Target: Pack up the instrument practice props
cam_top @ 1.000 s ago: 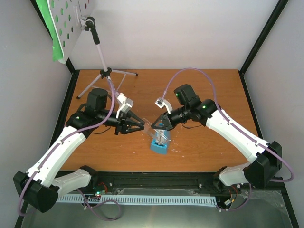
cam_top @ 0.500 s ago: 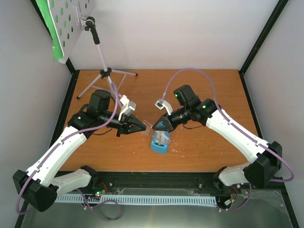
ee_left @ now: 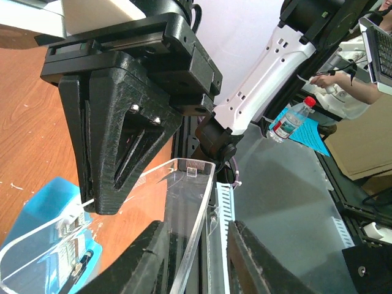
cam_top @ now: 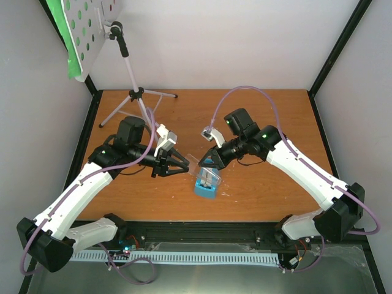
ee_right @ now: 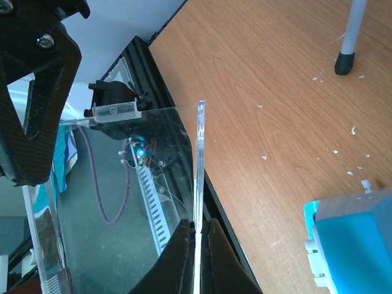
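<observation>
Left gripper (ee_left: 197,229) open, jaws partway apart astride clear cover (ee_right: 198,159); right gripper (ee_right: 197,223) pinches cover wall.

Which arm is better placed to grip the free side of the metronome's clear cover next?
Left. The left gripper is open, with the edge of the clear cover between its fingers. The right gripper is shut on the cover's other wall.

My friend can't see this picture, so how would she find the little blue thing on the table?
Find the brown wooden table. Near its middle the left gripper and right gripper almost meet. Right below them in the overhead view sits the metronome, the only bright blue thing, with a clear cover.
</observation>
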Robot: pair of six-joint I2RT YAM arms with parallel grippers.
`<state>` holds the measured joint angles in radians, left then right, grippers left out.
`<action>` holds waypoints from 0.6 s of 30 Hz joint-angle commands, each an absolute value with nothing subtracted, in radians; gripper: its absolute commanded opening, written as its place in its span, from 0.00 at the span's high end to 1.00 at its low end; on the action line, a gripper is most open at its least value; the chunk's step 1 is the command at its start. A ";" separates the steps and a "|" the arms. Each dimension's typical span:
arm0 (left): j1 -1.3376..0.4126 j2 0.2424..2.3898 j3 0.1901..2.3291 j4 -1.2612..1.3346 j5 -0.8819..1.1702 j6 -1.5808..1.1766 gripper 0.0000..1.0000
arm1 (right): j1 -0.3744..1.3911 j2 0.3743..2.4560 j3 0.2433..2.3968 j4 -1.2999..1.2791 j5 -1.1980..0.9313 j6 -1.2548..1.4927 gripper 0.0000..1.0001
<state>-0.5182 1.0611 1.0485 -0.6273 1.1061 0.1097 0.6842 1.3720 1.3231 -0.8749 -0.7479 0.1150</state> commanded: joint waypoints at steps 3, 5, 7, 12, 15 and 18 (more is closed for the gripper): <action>-0.528 1.060 1.068 -0.639 1.122 0.133 0.77 | 0.680 1.376 1.357 -0.872 -0.754 0.107 0.97; -0.529 1.058 1.066 -0.638 1.126 0.135 0.81 | 0.680 1.377 1.357 -0.870 -0.755 0.106 0.97; -0.529 1.059 1.064 -0.637 1.130 0.135 0.84 | 0.679 1.380 1.357 -0.869 -0.756 0.107 0.97; -0.531 1.059 1.068 -0.640 1.140 0.137 0.91 | 0.680 1.380 1.356 -0.860 -0.768 0.104 0.97; -0.530 1.060 1.074 -0.638 1.165 0.140 0.99 | 0.678 1.380 1.353 -0.850 -0.767 0.108 0.97; -0.530 1.062 1.067 -0.614 1.195 0.131 1.00 | 0.673 1.378 1.352 -0.840 -0.763 0.110 0.97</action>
